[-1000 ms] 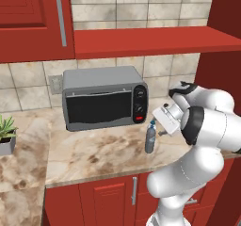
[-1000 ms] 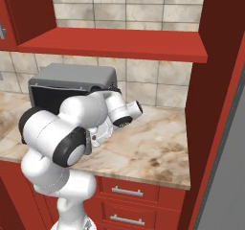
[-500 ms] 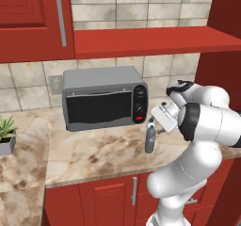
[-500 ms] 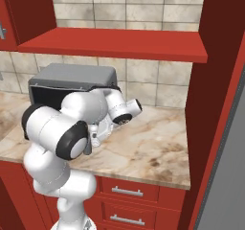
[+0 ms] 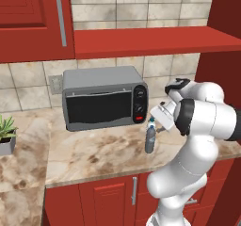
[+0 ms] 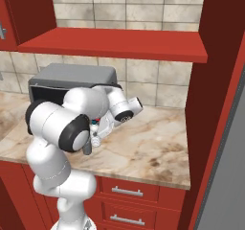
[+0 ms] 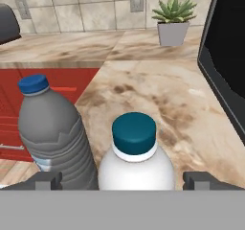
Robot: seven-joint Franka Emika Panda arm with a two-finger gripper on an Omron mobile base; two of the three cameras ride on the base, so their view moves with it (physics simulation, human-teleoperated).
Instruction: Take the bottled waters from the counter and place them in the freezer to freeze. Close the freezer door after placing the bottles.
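Hand (image 7: 124,181) spread wide at the bottom of the hand view, empty, fingertips either side of the white bottle (image 7: 135,162) with the teal cap. Grey bottle (image 7: 52,133) just left of it in that view, close by the left fingertip. Both upright on the countertop (image 7: 158,90); plant (image 7: 173,20) far back, microwave (image 7: 225,71) at the right edge.

Likely trouble: nudging or pinching the grey bottle along with the white one, given that tight gap; tipping either; slipping off the rounded shoulder if closed too high.

Compared with a second ago: hand shifted left in the left base view, nearer the bottle; spread unchanged.
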